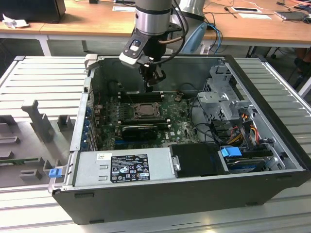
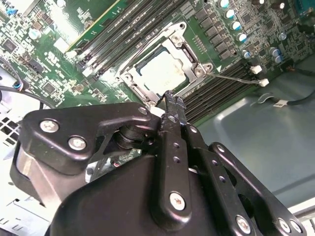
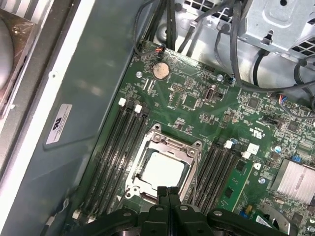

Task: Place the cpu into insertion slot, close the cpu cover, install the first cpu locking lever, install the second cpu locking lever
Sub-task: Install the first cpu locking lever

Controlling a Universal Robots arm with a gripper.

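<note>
Jaws closed on nothing, fingertips point(image 3: 163, 192) pressed together, the arm hangs just above one edge of the insertion slot point(image 3: 142, 182) inside an open computer case point(image 1: 272, 97). The cpu point(image 3: 162, 169) sits in the slot, its silver face showing through the cpu cover point(image 3: 172, 144) lying flat over it. Memory slots point(image 3: 118, 142) flank the socket on the green motherboard point(image 3: 197, 103).

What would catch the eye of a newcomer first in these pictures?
First, the big open computer case in the exterior view, with the black gripper hanging inside it over the green motherboard. In the first wrist view the silver cpu lies in the middle of the board with the cpu cover flat around it. The gripper's shut tips are close by its edge.
</note>
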